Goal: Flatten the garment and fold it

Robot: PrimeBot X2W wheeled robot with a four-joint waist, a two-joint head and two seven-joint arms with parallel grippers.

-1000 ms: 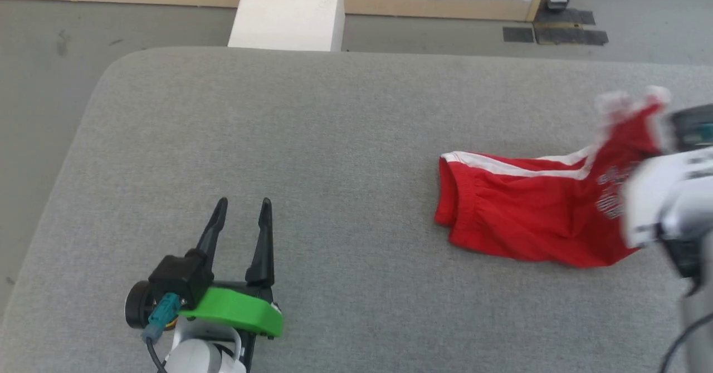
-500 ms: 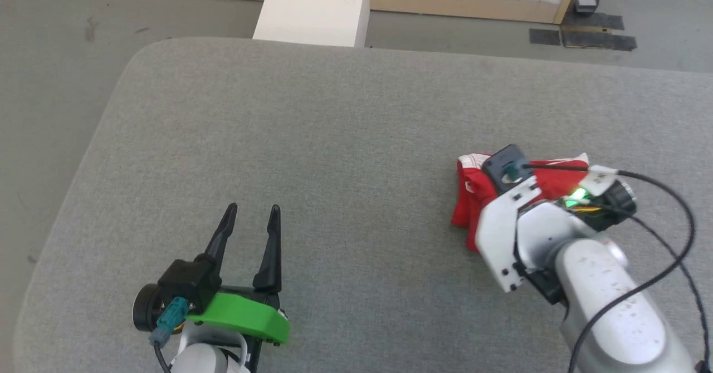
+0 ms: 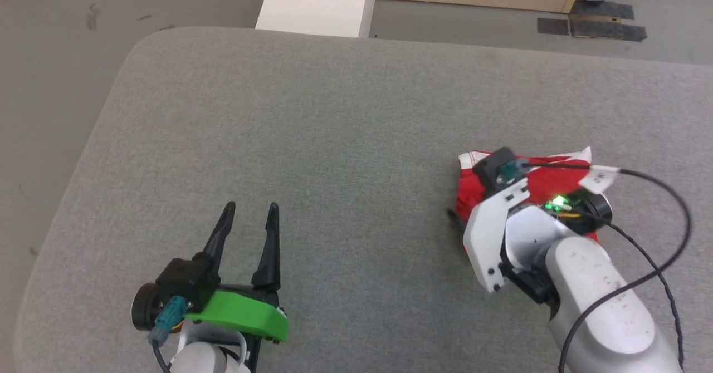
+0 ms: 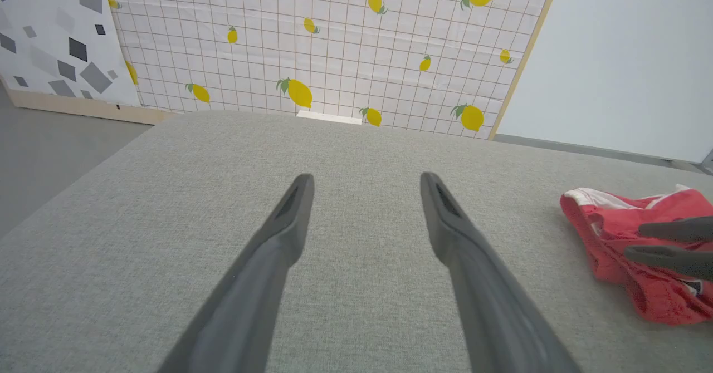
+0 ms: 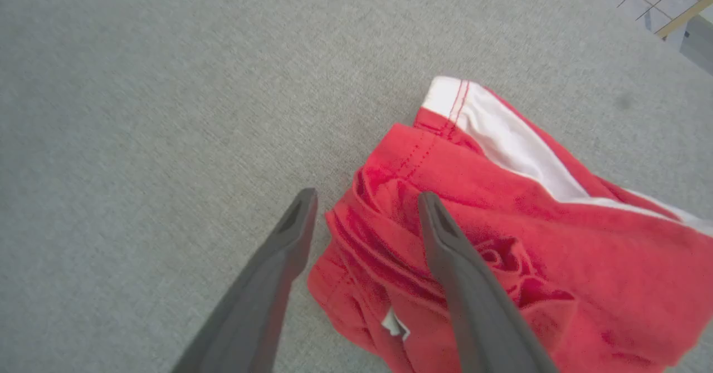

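Garment [image 3: 551, 182] lies in a crumpled red heap on the grey padded table [image 3: 334, 139], right at the tips of the right gripper [image 5: 366, 195]. That gripper's jaws stand spread and pinch nothing: one finger lies over the bunched hem, the other over bare table just beside the fabric's edge. From the head camera the right wrist and forearm cover most of the garment, and only its far strip and a white corner show. In the right wrist view the heap is cut off at the right and bottom edges. A small white tag [image 5: 395, 325] peeks out between the fingers; no lettering can be made out. The white stripe [image 5: 518, 145] starts just past the fingertips and runs away to the jaws' right, and the long axis follows it. Well apart to the other side, the left gripper [image 3: 251, 207] hovers over bare table, its jaws spread wide around nothing.
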